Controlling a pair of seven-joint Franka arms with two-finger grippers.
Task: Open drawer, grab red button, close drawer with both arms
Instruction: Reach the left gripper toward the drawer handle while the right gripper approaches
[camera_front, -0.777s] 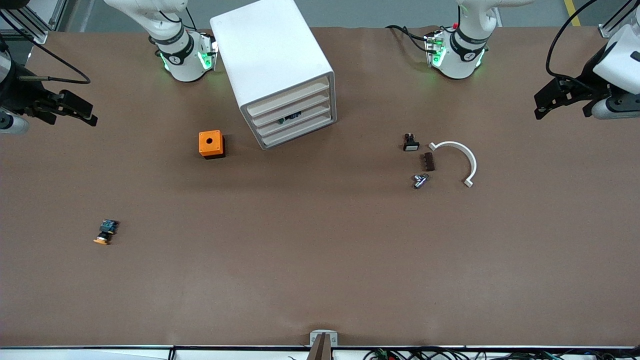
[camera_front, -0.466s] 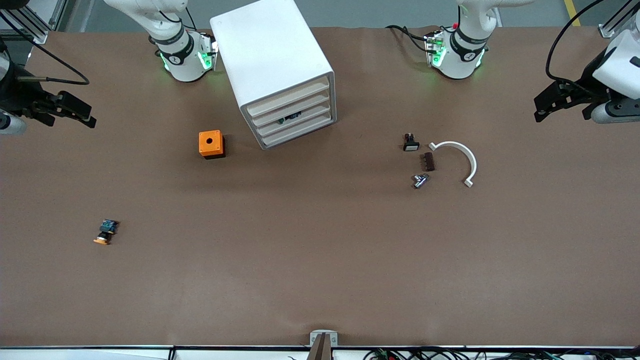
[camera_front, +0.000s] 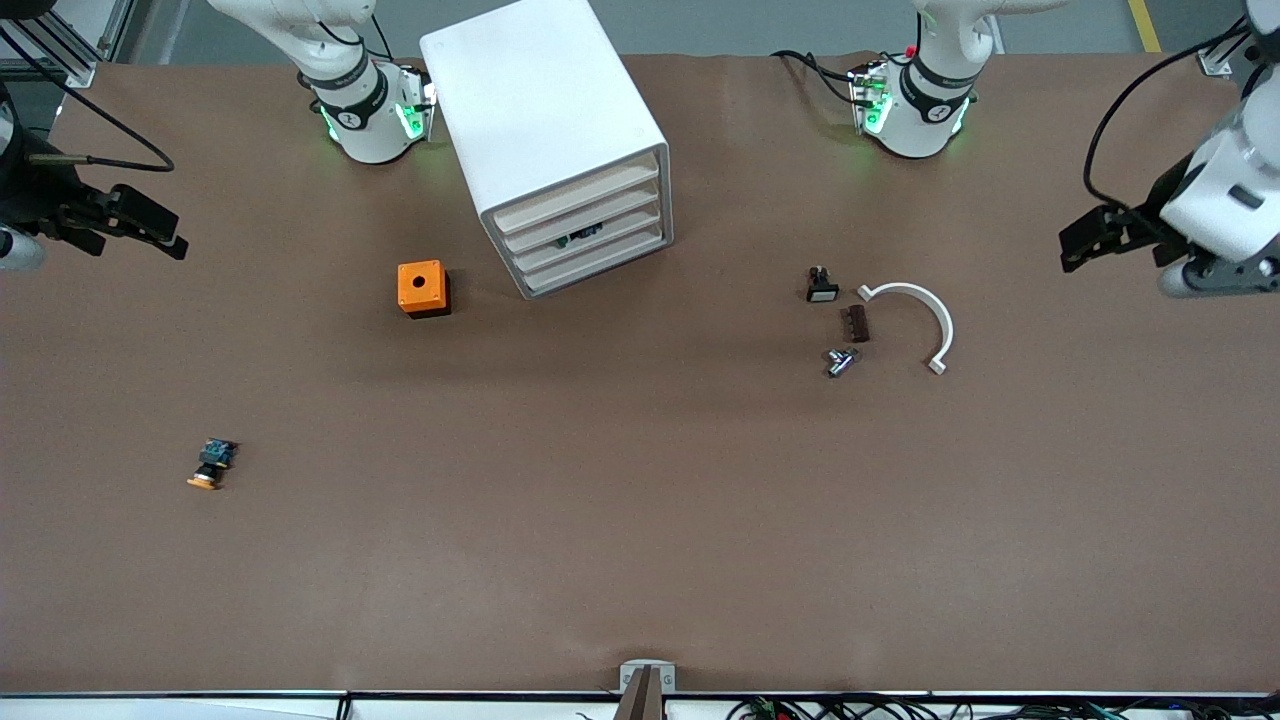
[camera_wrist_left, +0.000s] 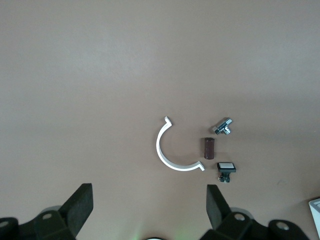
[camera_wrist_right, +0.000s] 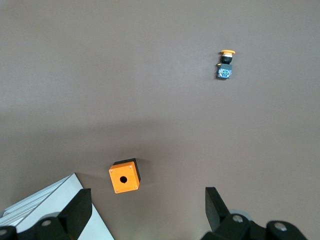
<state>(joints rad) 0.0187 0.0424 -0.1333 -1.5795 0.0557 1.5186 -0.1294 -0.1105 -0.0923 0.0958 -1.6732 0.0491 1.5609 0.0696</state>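
The white cabinet (camera_front: 545, 120) stands near the robots' bases, between the two arms. Its four cream drawer fronts (camera_front: 585, 225) all sit flush and shut. A small dark, blue-green thing (camera_front: 580, 237) shows in the gap between two middle fronts; the button's red cap is hidden. My left gripper (camera_front: 1085, 240) hangs open and empty over the left arm's end of the table, its wrist view (camera_wrist_left: 149, 210) looking at loose parts. My right gripper (camera_front: 150, 222) hangs open and empty over the right arm's end, the cabinet's corner (camera_wrist_right: 50, 210) beside one of its fingers (camera_wrist_right: 75, 212).
An orange cube with a hole (camera_front: 421, 288) (camera_wrist_right: 124, 176) sits beside the cabinet. An orange-capped button (camera_front: 210, 465) (camera_wrist_right: 226, 65) lies nearer the front camera. A white half ring (camera_front: 915, 320) (camera_wrist_left: 175, 150), brown piece (camera_front: 856, 323), metal fitting (camera_front: 840, 361) and black switch (camera_front: 821, 286) lie toward the left arm's end.
The left arm's wrist has swung and its gripper has shifted slightly toward the loose parts. The right gripper has drifted a little toward its end of the table. Both stay open.
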